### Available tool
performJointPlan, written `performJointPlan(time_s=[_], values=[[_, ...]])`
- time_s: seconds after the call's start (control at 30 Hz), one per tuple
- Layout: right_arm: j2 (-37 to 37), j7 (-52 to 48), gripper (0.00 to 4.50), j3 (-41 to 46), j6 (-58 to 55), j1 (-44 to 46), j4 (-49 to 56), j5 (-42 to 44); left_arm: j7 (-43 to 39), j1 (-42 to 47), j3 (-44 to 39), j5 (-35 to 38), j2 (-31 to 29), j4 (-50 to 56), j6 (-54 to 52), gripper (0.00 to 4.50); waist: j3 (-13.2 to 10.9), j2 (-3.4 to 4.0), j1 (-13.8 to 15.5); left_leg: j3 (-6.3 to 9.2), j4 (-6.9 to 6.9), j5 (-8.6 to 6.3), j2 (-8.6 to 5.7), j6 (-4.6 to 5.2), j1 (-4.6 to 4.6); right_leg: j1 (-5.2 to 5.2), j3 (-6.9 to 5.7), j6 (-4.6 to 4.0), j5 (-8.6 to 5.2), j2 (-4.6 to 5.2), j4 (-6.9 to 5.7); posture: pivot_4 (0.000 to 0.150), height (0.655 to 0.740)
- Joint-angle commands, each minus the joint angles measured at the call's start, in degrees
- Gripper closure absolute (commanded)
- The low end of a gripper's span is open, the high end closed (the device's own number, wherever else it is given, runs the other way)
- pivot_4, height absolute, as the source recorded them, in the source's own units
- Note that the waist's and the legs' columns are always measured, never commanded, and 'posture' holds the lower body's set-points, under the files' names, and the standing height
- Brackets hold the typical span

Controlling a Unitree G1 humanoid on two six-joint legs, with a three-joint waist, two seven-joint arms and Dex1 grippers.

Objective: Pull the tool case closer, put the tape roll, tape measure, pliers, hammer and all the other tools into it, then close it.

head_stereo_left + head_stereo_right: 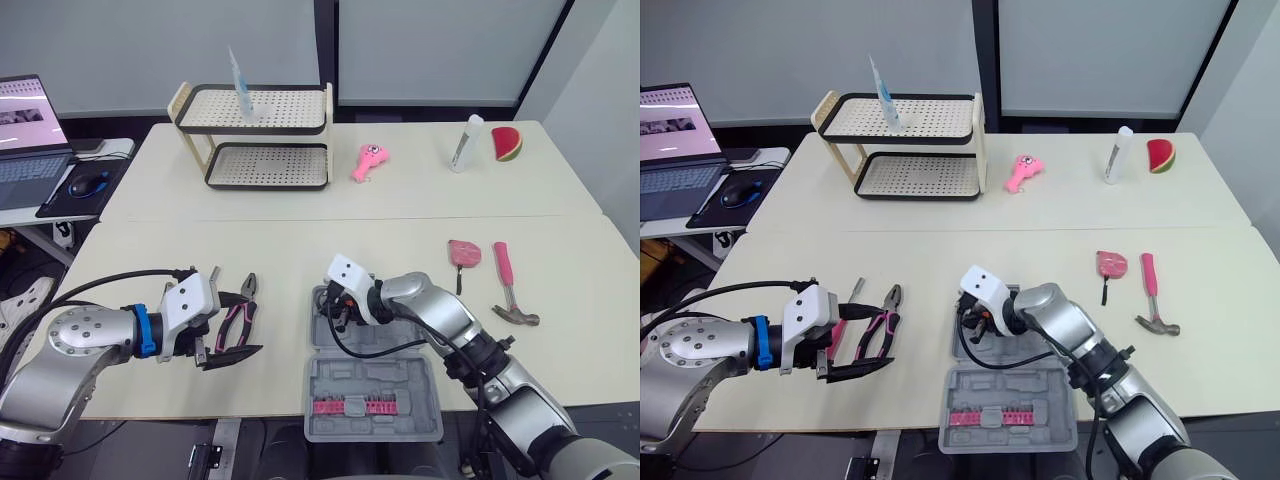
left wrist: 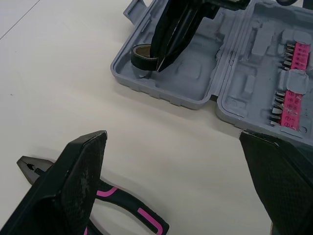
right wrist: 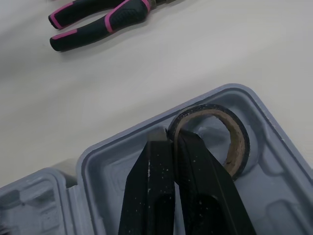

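the black tape roll [image 3: 234, 142] sits low in the far left corner of the open grey plastic tool case [image 1: 372, 432], its wall pinched between the near-closed fingers of my right gripper [image 3: 171, 137]. i judge this placing step nearly done; next i must let go and lift clear. my left gripper [image 2: 171, 136] hangs spread wide over the pink-handled pliers [image 1: 238, 318]. i count one roll, one pliers, one pink tape measure [image 1: 464, 252], one pink-handled hammer [image 1: 508, 285], one case.
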State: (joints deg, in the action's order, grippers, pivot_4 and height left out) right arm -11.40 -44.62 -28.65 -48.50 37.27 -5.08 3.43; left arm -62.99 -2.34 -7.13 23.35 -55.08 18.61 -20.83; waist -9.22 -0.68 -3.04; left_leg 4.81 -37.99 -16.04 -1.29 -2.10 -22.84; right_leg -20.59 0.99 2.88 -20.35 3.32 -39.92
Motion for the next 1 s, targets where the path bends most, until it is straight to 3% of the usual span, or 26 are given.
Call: performJointPlan(time_s=[0.03, 0.57, 0.63, 0.87, 1.0], values=[[0.88, 0.22, 4.48, 0.01, 2.03, 1.67, -0.13, -0.10, 0.59, 0.51, -1.49, 0.31, -0.09, 1.50, -0.18, 0.00, 0.00, 0.00, -0.01, 0.01, 0.00, 0.00, 0.00, 0.00, 0.00, 0.00, 0.00, 0.00, 0.00, 0.00, 0.00, 0.150, 0.7290], [1.94, 0.49, 4.48, -0.77, 6.13, 3.38, -6.47, -2.42, 1.48, 0.97, -1.59, 0.77, -0.08, 3.11, -2.13, 0.00, 0.00, 0.00, -0.09, -0.01, 0.01, 0.00, 0.01, 0.00, 0.00, -0.02, 0.01, 0.00, 0.00, -0.02, -0.02, 0.150, 0.7290], [1.73, 0.07, 3.86, -0.54, 5.83, 3.42, -5.86, -2.05, 1.50, 0.89, -1.64, 0.80, -0.03, 3.18, -2.15, 0.00, 0.00, 0.00, -0.10, 0.00, 0.01, 0.00, 0.01, 0.00, 0.00, -0.03, 0.01, 0.00, 0.00, -0.02, -0.02, 0.150, 0.7290], [0.27, -2.14, 2.74, 1.13, 2.48, 3.44, 0.73, 0.44, 1.86, 0.89, -1.66, 0.97, 0.11, 3.53, -2.55, 0.00, 0.00, 0.00, -0.09, 0.00, 0.01, 0.03, 0.01, -0.05, -0.01, -0.03, 0.01, 0.00, 0.00, -0.02, -0.02, 0.150, 0.7290], [-1.61, -2.95, 2.74, 1.54, 5.52, 1.88, 3.46, 0.96, 2.18, 0.82, -1.84, 1.28, 0.20, 3.76, -2.97, 0.00, 0.00, 0.00, -0.08, 0.00, 0.01, 0.00, 0.01, 0.00, -0.01, -0.03, 0.01, 0.00, 0.00, -0.01, -0.02, 0.150, 0.7290]])
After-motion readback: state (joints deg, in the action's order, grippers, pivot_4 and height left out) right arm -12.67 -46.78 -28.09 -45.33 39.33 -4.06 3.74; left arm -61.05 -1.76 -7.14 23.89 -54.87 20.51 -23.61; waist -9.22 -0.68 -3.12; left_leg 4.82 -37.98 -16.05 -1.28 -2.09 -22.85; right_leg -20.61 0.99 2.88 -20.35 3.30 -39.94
